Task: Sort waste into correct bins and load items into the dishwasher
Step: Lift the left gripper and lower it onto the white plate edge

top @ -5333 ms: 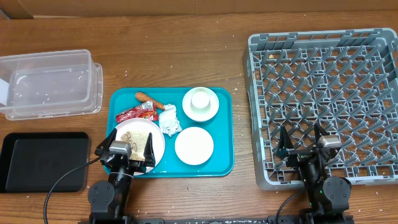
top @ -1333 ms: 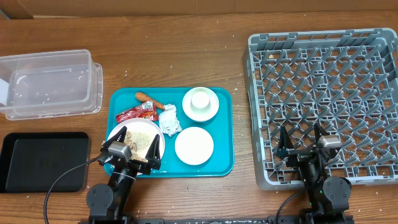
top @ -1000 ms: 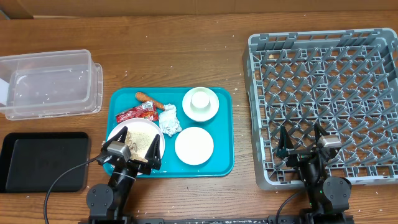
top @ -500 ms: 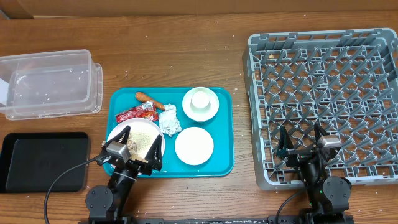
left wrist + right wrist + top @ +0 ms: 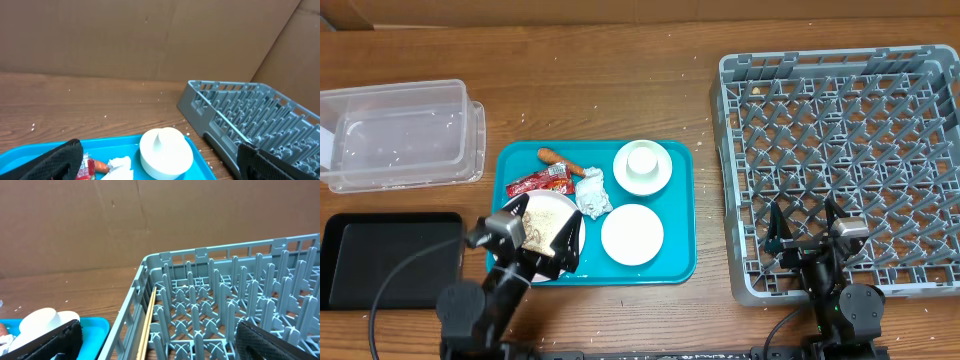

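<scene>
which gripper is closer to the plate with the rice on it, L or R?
Left. The left gripper sits open directly over the plate. The right gripper is open well off to the plate's right, above the near edge of the dish rack.

You are at a robot test bench, the kind found in a lab or workshop. A bare wooden table (image 5: 620,90) is backed by plain cardboard panels (image 5: 125,35). The left arm (image 5: 470,305) and right arm (image 5: 845,300) stand at its near edge. A grey dish rack (image 5: 840,130), teal tray (image 5: 682,200), clear tub (image 5: 400,135) and black tray (image 5: 390,260) sit straight on the wood like props.
</scene>
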